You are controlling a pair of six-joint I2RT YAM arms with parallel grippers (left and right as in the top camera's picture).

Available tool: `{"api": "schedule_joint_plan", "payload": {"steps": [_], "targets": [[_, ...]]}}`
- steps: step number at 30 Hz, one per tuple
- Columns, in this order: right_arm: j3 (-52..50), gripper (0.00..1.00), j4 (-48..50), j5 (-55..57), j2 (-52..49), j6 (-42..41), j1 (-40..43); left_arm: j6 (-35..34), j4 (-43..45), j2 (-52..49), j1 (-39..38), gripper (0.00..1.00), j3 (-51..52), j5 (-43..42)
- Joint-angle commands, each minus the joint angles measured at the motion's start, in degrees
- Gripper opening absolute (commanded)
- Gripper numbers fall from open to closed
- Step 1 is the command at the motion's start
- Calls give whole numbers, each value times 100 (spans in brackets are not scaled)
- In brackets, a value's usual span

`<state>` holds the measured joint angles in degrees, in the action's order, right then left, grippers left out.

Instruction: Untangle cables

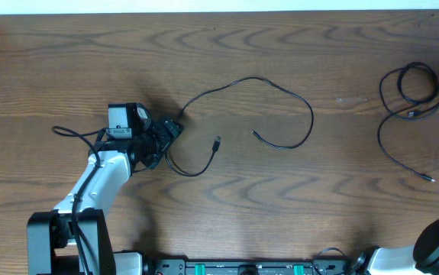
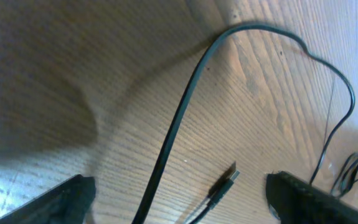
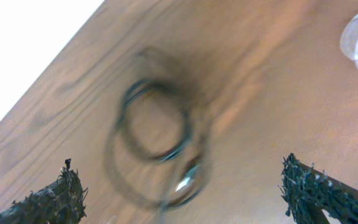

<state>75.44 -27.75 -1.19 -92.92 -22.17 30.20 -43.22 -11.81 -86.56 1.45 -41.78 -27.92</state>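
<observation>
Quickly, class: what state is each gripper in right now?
Left gripper: open, black cable lying loose between its jaws.
Right gripper: open, holding nothing.

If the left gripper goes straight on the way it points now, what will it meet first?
Most likely the black cable running between the left gripper's open jaws, then the table; depth is unclear.
</observation>
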Motion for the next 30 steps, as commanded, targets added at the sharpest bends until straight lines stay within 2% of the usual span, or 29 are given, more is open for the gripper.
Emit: {"api": "schedule_joint_plan", "payload": {"steps": [1, 7, 8, 9, 10, 13, 15, 22, 30], "targets": [[57, 99, -205, -1394, 55, -24, -426, 50, -15, 42, 13, 95, -37, 55], [50, 99, -896, -1624, -9, 0, -1438, 48, -15, 42, 13, 95, -37, 52], [50, 99, -1067, -1574, -9, -2, -1633, 48, -15, 42, 13, 86, -37, 50], [48, 99, -1283, -1438, -11, -2, -1908, 48, -15, 42, 13, 67, -37, 50], [37, 99, -1388, -1322, -13, -2, -2065, 46, -15, 42, 13, 55, -37, 44], [-85, 99, -1523, -960, -37, -7, -2546, -114, -15, 42, 9, 35, -37, -13], [-339, 99, -1502, -944, -85, -144, -2892, -586, -15, 42, 7, 26, -37, -13], [-1086, 99, -1104, -975, -120, -527, -3139, -1947, 136, 42, -249, 22, -37, -9], [-1668, 99, -625, -988, -120, -686, -3206, -2118, 1572, 42, -1445, 24, -37, 225]]}}
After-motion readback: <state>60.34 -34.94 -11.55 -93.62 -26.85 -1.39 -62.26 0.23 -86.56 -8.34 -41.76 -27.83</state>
